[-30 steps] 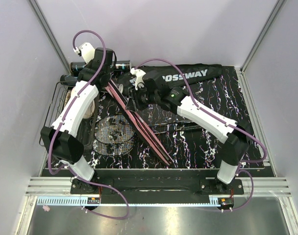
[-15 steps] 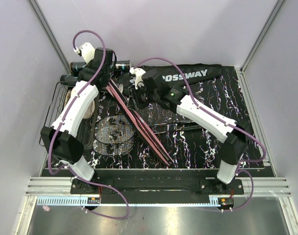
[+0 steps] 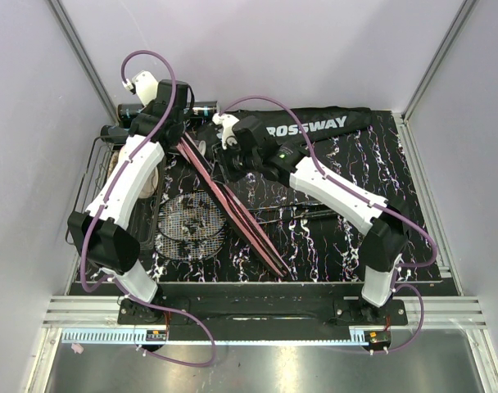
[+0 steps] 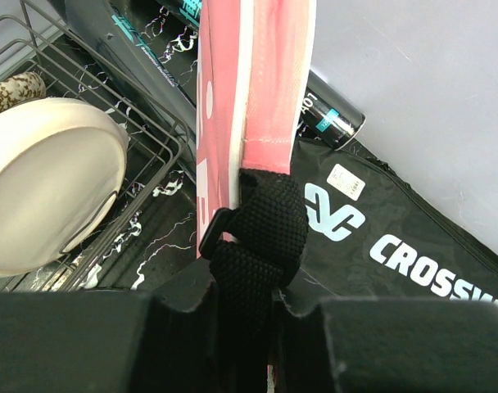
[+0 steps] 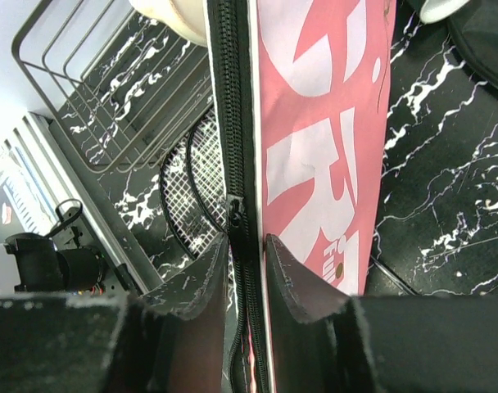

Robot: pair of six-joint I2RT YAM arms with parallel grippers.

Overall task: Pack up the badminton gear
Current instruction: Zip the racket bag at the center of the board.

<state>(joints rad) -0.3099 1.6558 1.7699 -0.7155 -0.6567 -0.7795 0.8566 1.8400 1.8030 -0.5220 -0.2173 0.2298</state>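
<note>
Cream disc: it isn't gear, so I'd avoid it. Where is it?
Left wrist view, left side: the disc sits in the wire basket, left of the pink case.

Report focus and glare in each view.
Top external: sharp and evenly lit. Left wrist: fingers dark and blurred, bag lettering crisp. Right wrist: fingers soft, case zipper sharp.

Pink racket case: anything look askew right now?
Yes. The pink racket case stands on edge, diagonal across the table, not flat: the left gripper pinches its black strap loop, the right gripper straddles its zipper. A racket head lies outside it.
</note>
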